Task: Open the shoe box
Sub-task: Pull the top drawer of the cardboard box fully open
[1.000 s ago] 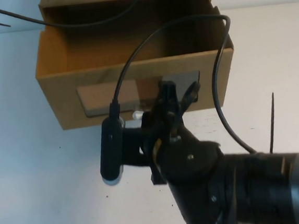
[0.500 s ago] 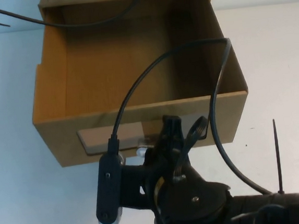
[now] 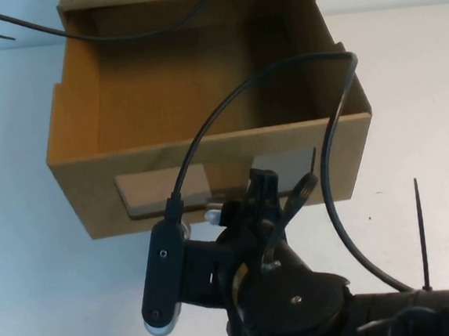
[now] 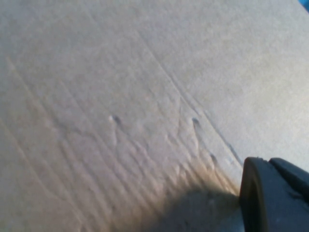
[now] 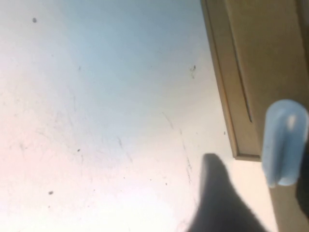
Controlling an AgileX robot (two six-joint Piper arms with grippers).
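The light, bendy cardboard shoe box (image 3: 85, 188) is sitting mid-table (image 3: 31, 295), tray out, and is best pulled by its stiff front wall, where the right gripper (image 3: 284, 180) is hovering wide apart and holding nothing, while the left gripper (image 4: 273, 195) is sitting close against the box's cardboard (I cannot tell its grip).

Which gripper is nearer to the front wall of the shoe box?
Right. The right gripper sits just in front of the front wall, on the robot's side. The left gripper is out of the high view, close to plain cardboard elsewhere.
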